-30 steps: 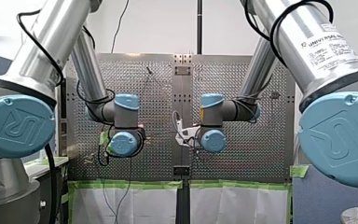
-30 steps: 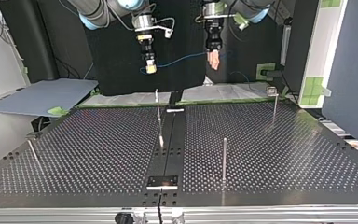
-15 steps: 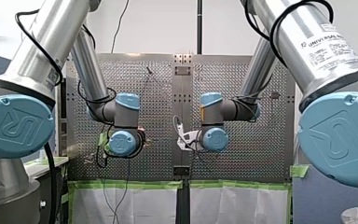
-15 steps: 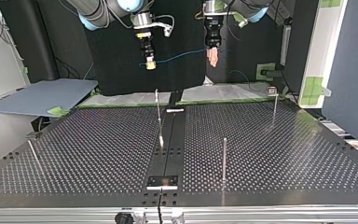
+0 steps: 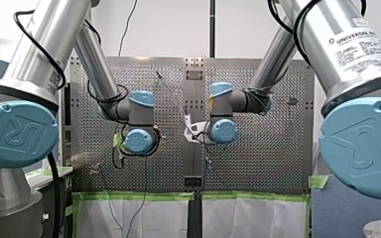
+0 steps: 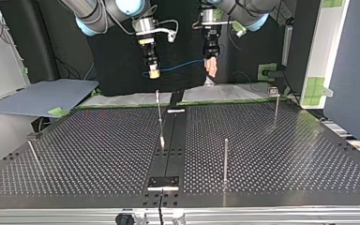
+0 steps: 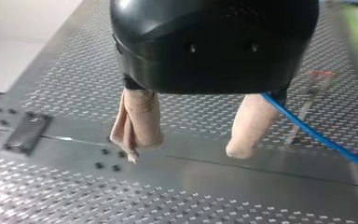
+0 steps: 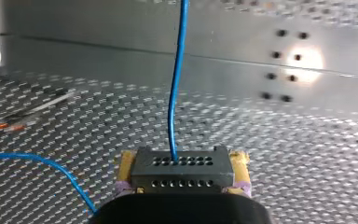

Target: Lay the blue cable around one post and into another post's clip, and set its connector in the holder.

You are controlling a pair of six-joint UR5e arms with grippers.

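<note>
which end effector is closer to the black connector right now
Right. My right end effector is shut on the connector between its yellow pads; my left end effector hangs apart from it, further along the blue cable.

White wall point(image 5: 168, 29), black backdrop point(image 6: 117, 61), grey-blue panel point(image 6: 42, 96), green tape point(image 5: 139, 197).

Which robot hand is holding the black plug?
My right gripper: the black connector sits clamped between its yellow pads. My left gripper has beige pads with nothing between them.
</note>
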